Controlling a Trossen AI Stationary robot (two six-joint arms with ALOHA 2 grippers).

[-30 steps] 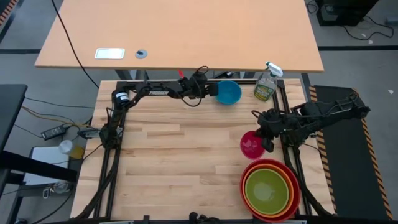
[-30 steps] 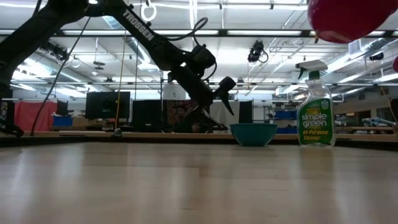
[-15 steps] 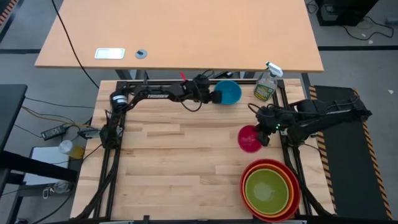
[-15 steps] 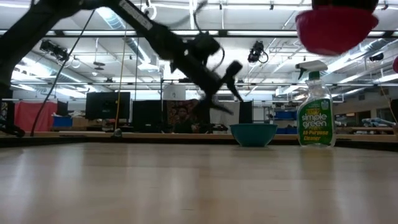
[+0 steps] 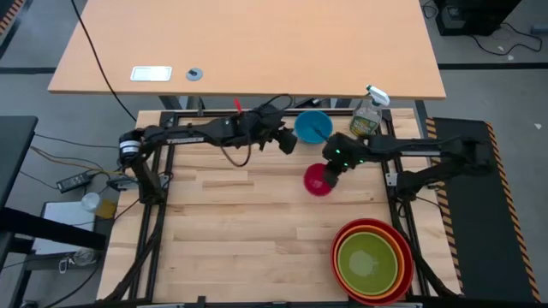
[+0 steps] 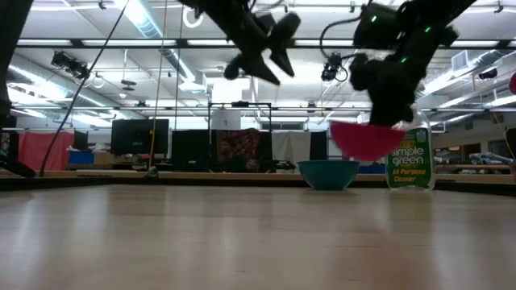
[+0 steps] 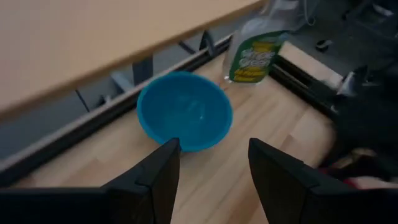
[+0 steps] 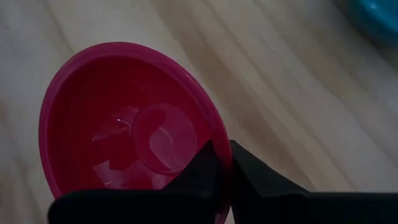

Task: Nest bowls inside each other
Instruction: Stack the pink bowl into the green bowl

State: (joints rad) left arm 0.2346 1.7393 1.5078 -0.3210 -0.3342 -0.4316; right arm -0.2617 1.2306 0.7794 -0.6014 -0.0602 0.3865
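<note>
From above: holding the magenta bowl [image 5: 318, 180] by its rim in the right gripper [image 5: 330, 174], out over the table [image 5: 223, 222] short of its far edge. Hovering the left gripper [image 5: 287, 139] just beside the blue bowl [image 5: 313, 127], which is sitting at the far edge next to the spray bottle [image 5: 367, 115]. Resting at the near right corner: the red bowl [image 5: 373, 260], with the orange bowl [image 5: 344, 241] and the green bowl [image 5: 370, 260] nested inside it.

At table level, showing what the overhead hides: carrying the magenta bowl [image 6: 368, 139] clear of the wood, under the right gripper [image 6: 385, 113]; keeping the left gripper [image 6: 270, 42] high, fingers parted.

Past the left wrist: spreading both fingers [image 7: 155, 177] apart, gripping nothing, facing the blue bowl [image 7: 185, 110] and the spray bottle [image 7: 255, 47].

Past the right wrist: pinching the fingers [image 8: 208, 165] closed on the magenta bowl [image 8: 124, 118] at its rim, one inside, one outside.
</note>
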